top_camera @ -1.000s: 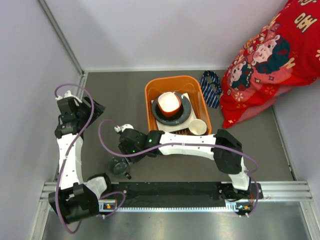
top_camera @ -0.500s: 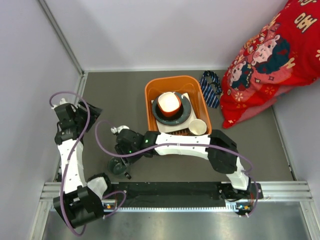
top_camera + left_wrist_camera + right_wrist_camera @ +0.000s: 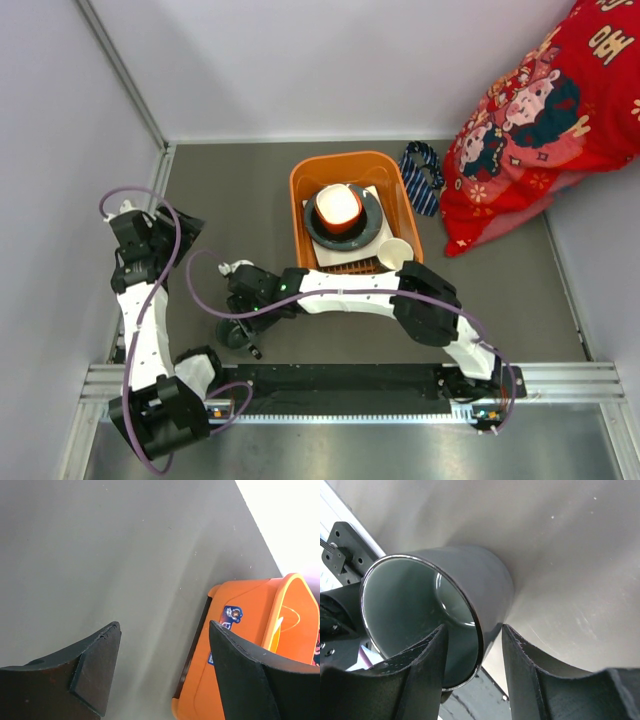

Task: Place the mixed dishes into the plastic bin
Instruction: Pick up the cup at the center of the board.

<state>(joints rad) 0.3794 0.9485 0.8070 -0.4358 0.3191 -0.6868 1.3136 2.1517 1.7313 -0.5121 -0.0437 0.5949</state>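
Straddling teal cup (image 3: pixel 492 580) rim: right tool (image 3: pixel 474 636) part-open, not clamped | left tool (image 3: pixel 165 630) wide open, empty

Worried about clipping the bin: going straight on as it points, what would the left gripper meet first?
Probably the bare grey table, close beside the orange bin; depth is unclear, so a graze on the bin wall is possible.

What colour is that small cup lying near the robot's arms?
The cup is dark greyish teal, paler inside, with a shiny edge. The right wrist view shows it best.
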